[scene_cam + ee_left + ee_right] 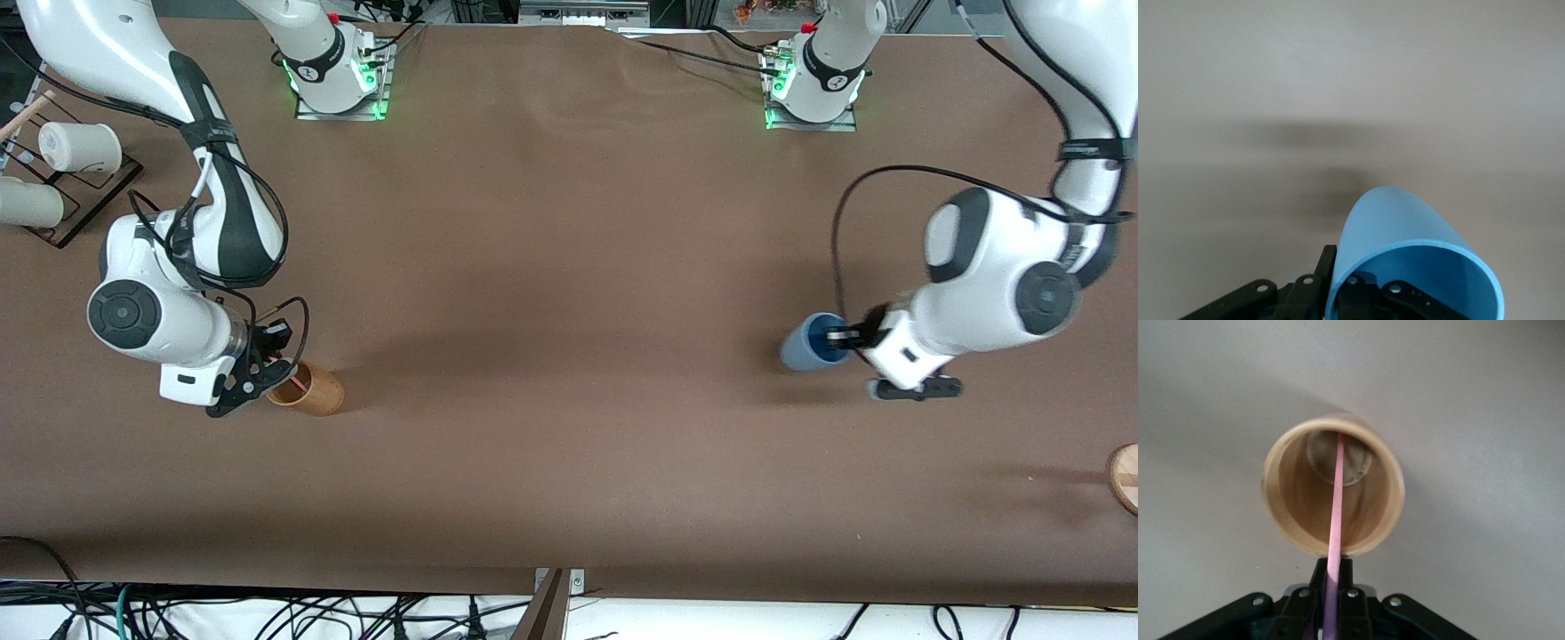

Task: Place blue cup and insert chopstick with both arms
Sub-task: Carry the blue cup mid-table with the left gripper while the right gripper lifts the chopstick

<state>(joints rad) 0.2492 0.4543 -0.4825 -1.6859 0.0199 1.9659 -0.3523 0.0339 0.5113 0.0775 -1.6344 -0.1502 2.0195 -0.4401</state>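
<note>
The blue cup (807,345) is at the left arm's end of the table, its mouth turned toward my left gripper (843,338). That gripper (1341,280) is shut on the blue cup (1405,233), one finger outside the wall and one inside. At the right arm's end a brown wooden cup (311,391) has its mouth facing my right gripper (267,378). The pink chopstick (1336,513) runs from the right gripper (1333,577), which is shut on it, down into the wooden cup (1291,500). The chopstick's far end reaches the cup's bottom.
A black rack (84,200) with white cylinders stands at the right arm's end, farther from the front camera. A wooden disc (1125,476) shows at the frame's edge at the left arm's end. Cables lie along the table's near edge (267,613).
</note>
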